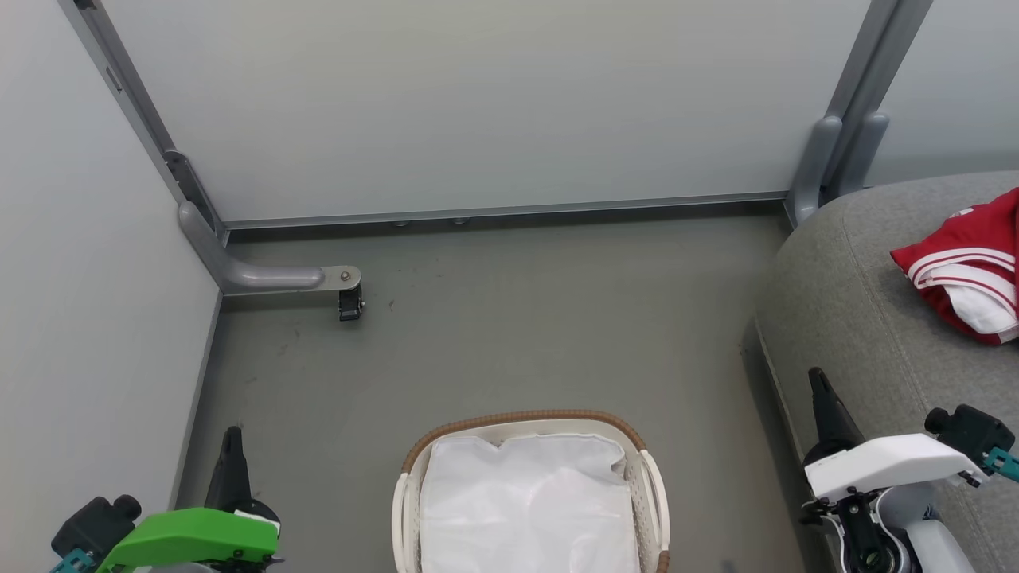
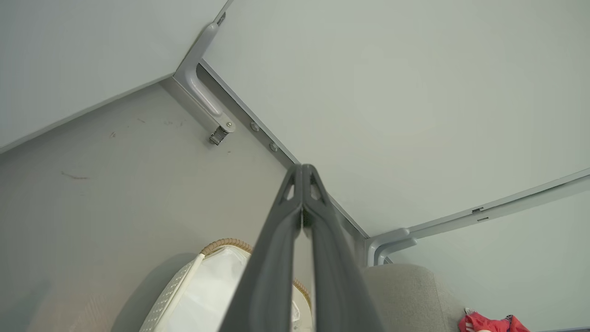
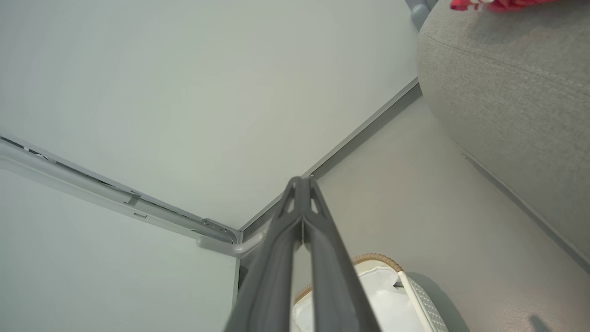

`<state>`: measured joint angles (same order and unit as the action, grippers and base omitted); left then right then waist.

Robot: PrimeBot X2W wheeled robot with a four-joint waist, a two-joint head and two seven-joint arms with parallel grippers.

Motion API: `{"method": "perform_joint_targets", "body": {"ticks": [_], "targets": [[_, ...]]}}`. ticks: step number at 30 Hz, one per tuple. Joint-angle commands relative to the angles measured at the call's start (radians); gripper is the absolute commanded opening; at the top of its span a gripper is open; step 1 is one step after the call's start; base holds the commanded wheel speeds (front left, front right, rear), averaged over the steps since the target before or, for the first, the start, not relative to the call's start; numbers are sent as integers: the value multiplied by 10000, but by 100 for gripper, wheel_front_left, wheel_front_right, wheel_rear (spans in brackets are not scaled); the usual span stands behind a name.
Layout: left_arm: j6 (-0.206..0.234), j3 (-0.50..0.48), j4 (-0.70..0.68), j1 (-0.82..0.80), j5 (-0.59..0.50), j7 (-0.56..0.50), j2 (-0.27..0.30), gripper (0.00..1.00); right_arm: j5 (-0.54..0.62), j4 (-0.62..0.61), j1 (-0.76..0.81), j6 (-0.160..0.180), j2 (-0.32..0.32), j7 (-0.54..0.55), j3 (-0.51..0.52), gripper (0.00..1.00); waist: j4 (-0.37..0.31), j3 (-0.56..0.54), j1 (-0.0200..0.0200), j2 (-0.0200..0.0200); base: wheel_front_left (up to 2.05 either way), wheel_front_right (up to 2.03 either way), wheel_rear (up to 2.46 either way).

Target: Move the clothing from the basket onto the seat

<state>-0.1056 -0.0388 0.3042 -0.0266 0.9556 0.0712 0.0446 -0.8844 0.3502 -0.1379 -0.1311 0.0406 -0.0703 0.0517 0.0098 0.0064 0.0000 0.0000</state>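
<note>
1. My left gripper [image 1: 232,446], at 7 o'clock in the head view, has its fingers pressed together with nothing between them. My right gripper [image 1: 824,398], at 4 o'clock, is likewise tip to tip and empty.
2. The clothing [image 1: 959,267] lies on the seat [image 1: 860,334] at 3 o'clock, a red heap cut by the frame edge. The basket [image 1: 525,417] stands at 6 o'clock; its visible inside is white liner [image 1: 525,501].
3. Risk (judgement): a garment may hide under the liner's folds, so stopping here could miss it.
4. Risk: a blind grab into the basket could pinch the liner and drag it out.
5. Risk: my right arm is just beside the seat's front, so a swing could brush it.
6. Count: basket 1, seat 1, liner 1, red heap 1 (garments within: cannot tell), grippers 2.
</note>
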Motion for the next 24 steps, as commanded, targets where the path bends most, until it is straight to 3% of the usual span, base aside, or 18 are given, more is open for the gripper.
{"method": "perform_joint_targets", "body": {"ticks": [1,24], "targets": [[-44,-81,-138,-304,316,-66,51,0,-333,-179,-34,2,69,74,56,0,-1,0,0,0,0,0,0],[-127,-337,-319,-530,2611,-726,65,0,-2881,-518,110,4,90,734,271,0,-30,-10,0,0,0,0,0]]}}
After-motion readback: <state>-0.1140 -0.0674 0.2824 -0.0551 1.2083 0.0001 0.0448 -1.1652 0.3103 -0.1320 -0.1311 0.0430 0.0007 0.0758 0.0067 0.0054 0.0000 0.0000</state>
